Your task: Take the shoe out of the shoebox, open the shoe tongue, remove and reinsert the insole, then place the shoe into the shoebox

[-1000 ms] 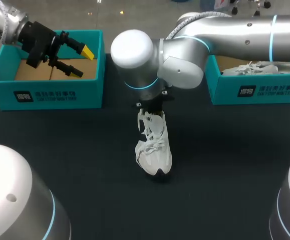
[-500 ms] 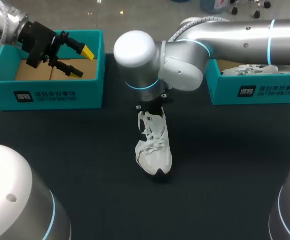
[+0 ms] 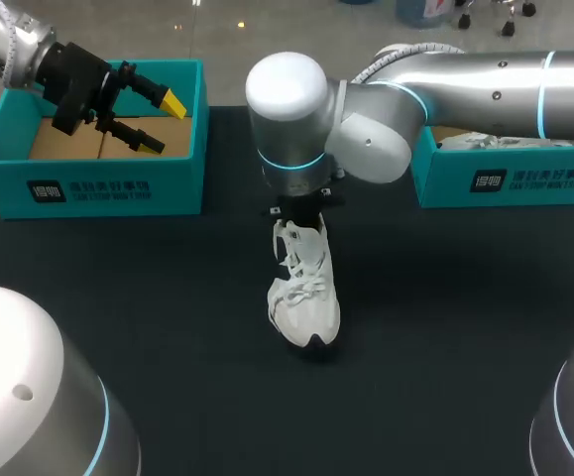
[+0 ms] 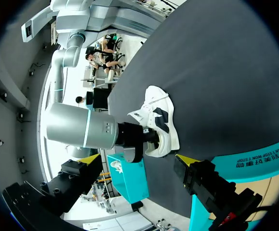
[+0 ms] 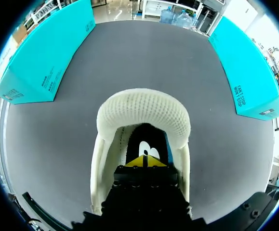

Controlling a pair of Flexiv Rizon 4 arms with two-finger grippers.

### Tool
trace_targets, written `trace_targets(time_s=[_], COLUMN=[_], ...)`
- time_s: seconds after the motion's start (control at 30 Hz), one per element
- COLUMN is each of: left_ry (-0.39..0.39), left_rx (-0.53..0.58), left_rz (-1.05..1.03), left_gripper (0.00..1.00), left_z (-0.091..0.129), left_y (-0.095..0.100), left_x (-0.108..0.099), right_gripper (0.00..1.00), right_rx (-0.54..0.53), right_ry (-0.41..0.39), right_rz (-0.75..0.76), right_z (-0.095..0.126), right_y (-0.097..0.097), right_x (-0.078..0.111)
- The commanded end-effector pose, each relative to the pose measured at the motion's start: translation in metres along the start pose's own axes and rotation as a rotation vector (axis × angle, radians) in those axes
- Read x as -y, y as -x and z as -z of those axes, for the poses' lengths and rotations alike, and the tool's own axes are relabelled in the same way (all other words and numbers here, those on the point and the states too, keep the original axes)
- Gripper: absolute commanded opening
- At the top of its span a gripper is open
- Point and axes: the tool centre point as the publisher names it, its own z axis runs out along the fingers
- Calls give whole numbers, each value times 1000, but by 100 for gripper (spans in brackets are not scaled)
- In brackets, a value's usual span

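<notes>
A white shoe (image 3: 304,288) stands on the black table, toe towards the near edge. My right gripper (image 3: 301,210) comes down into its opening at the heel end. In the right wrist view this gripper (image 5: 144,161) is shut, its yellow tips together inside the shoe (image 5: 141,110), just above the black insole (image 5: 146,144) with a white mark. I cannot tell whether the insole is pinched. My left gripper (image 3: 163,124) hangs open over the left teal shoebox (image 3: 98,188). From its wrist view, the left gripper (image 4: 138,159) holds nothing and the shoe (image 4: 161,125) lies ahead.
A second teal shoebox (image 3: 505,180) at the back right holds another white shoe (image 3: 505,134). Brown cardboard lines the left box. In the right wrist view a teal box (image 5: 47,53) and another (image 5: 245,67) flank the shoe, with bare table between.
The right arm's elbow and upper links have swung a little to the right. Its gripper and the shoe stay where they were. The left arm has not moved.
</notes>
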Motion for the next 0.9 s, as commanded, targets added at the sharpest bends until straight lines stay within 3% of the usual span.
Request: trace_targets(time_s=[0.03, 0.37, 0.63, 0.9], left_ry=[-1, -1, -1, -1], left_rx=[-3, -3, -3, -3], left_rz=[0, 0, 0, 0], left_gripper=[100, 100, 100, 100], left_z=[1, 1, 1, 1], left_y=[0, 0, 0, 0], left_x=[0, 0, 0, 0], right_gripper=[0, 0, 0, 0], right_rx=[22, 21, 3, 3], right_ry=[3, -104, -194, -213], right_rz=[-18, -46, -54, -55], right_z=[13, 29, 14, 0], right_y=[2, 10, 8, 4], right_x=[2, 13, 30, 34])
